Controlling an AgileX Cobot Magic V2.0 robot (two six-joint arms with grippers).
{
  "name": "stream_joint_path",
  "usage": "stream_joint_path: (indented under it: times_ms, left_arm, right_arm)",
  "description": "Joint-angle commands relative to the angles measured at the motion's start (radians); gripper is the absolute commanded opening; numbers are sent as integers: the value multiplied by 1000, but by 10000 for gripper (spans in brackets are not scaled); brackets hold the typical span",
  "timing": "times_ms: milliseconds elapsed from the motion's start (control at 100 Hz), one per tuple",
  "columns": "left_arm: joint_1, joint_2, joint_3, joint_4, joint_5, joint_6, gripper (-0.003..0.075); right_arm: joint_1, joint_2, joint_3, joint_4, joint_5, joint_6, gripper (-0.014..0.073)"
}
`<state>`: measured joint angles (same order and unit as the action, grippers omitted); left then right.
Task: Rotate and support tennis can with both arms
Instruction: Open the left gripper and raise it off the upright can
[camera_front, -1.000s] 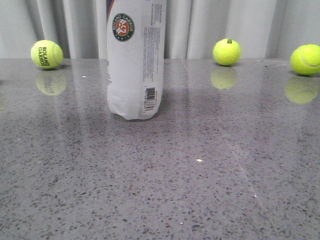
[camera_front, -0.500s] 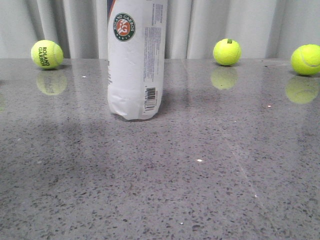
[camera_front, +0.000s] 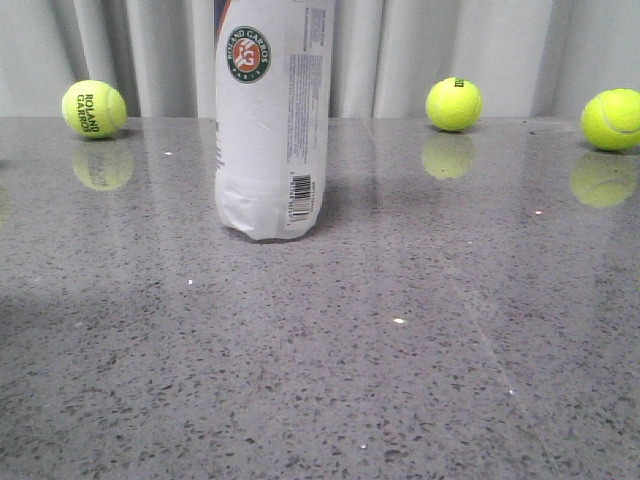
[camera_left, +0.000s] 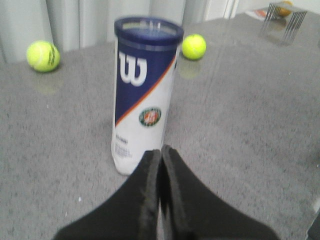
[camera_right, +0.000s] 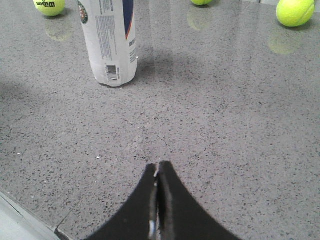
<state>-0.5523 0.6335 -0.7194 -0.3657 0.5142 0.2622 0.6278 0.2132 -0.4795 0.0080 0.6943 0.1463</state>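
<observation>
The tennis can (camera_front: 272, 120) stands upright on the grey speckled table (camera_front: 400, 380), its barcode end down and its top cut off by the front view. The left wrist view shows the tennis can (camera_left: 145, 90) whole, with a navy top band and a white W. My left gripper (camera_left: 161, 151) is shut and empty, its tips well above the table, short of the can. In the right wrist view the tennis can (camera_right: 110, 40) stands far off, and my right gripper (camera_right: 158, 166) is shut on nothing over bare table. Neither arm shows in the front view.
Three yellow tennis balls lie along the back by the grey curtain: one at the left (camera_front: 94, 108), one right of centre (camera_front: 453, 104), one at the far right (camera_front: 612, 119). The table's near edge (camera_right: 30, 215) shows close to my right gripper.
The can stays where it was. A soft shadow on the table's left side has slid toward the near edge.
</observation>
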Motion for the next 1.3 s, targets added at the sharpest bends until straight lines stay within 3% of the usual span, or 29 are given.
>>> stream_joint_path:
  times_ms: [0,180,380,740,900,1290]
  left_arm:
    - [-7,-13,25,-23,-75,-11,-20]
    - [-7,-39,126,-19,-162,-11,-20]
    - [21,-104,269,-11,-393,-11,-20]
    - [293,-307,427,139,-448,-16,-20]
    - [393,-410,501,301,-491,-171,-20]
    - [543,-628,682,315,-498,-196,-20]
  right_arm:
    - [-7,9,-25,-8,-76,-3,-67]
    - [-7,9,-25,-8,-76,-3,-67]
    - [-7,9,-25,-8,-76,-3,-67]
    - [-7,9,-25,-8,-76,-3,-67]
    - [-7,9,-25,-8,-76,-3,-67]
    - [-7,9,-25,-8,-76,-3,-67]
